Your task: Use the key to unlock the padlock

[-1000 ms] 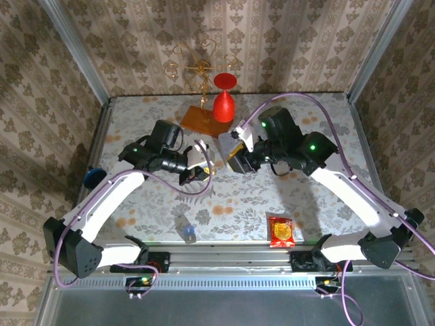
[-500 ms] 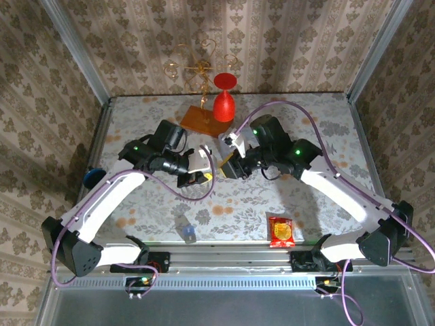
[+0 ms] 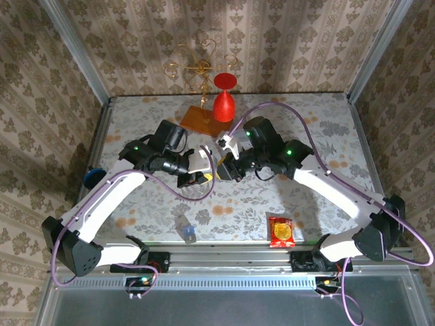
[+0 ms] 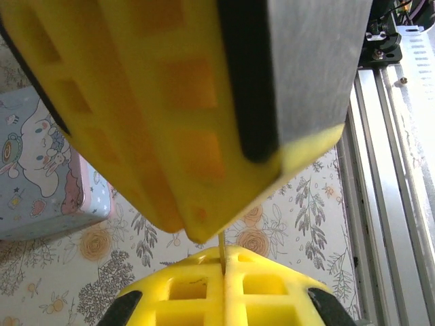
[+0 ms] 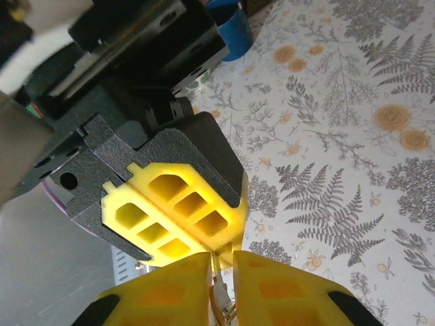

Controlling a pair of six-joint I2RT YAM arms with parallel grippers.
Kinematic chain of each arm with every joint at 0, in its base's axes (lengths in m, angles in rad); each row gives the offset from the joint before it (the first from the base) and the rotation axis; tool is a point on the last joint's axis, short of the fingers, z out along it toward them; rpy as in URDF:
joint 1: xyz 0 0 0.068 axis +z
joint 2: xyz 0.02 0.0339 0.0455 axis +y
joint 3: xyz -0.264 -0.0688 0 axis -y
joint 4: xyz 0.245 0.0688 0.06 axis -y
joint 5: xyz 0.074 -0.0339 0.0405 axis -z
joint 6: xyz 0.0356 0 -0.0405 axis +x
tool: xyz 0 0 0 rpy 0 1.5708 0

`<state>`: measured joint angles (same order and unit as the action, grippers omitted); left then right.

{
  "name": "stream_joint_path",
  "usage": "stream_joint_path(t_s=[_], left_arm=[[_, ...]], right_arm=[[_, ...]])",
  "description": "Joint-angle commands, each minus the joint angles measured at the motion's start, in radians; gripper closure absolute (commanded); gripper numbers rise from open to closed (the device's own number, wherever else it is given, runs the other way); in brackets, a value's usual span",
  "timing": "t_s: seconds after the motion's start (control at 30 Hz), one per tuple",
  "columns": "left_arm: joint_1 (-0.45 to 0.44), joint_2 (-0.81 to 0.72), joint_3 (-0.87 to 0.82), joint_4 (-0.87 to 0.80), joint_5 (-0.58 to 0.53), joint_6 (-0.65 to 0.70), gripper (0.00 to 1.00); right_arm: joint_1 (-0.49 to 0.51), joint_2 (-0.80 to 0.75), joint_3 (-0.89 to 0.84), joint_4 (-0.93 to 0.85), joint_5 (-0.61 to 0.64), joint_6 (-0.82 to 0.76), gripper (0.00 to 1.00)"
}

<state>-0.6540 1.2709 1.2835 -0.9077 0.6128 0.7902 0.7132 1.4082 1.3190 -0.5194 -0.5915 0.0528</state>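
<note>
The fingers (image 4: pixel 245 268) of the left gripper (image 3: pixel 206 175) are pressed together on a thin metal sliver (image 4: pixel 222 243), which stands up from their seam. The fingers (image 5: pixel 265 285) of the right gripper (image 3: pixel 221 168) are drawn in to a narrow slit, and a small metal piece (image 5: pixel 219 299) is seen in it, not yet pinched. The two grippers are met tip to tip above the middle of the worktop (image 3: pixel 306 197). Whether the pinched piece is the padlock cannot be told; its place can be given no closer than that meeting point. A patterned tin box (image 4: pixel 41 170) is seen lying on the worktop just beside the left gripper.
</note>
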Motion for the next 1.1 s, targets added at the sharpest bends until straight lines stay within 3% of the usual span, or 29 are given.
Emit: stream_joint_path(t_s=[0.0, 0.67, 1.0, 1.07], left_arm=[[-0.006, -0.013, 0.000, 0.017, 0.022, 0.016, 1.00], [0.011, -0.037, -0.030, 0.047, 0.021, 0.001, 1.00], [0.013, -0.057, -0.046, 0.081, 0.000, -0.024, 1.00], [0.016, -0.069, -0.055, 0.101, -0.007, -0.035, 1.00]], right_arm=[[0.005, 0.009, -0.009, -0.004, 0.002, -0.003, 0.83], [0.003, -0.072, -0.053, -0.005, 0.042, -0.011, 0.76], [0.003, -0.093, -0.076, 0.018, 0.039, -0.001, 1.00], [0.003, -0.102, -0.085, 0.029, 0.040, 0.006, 1.00]])
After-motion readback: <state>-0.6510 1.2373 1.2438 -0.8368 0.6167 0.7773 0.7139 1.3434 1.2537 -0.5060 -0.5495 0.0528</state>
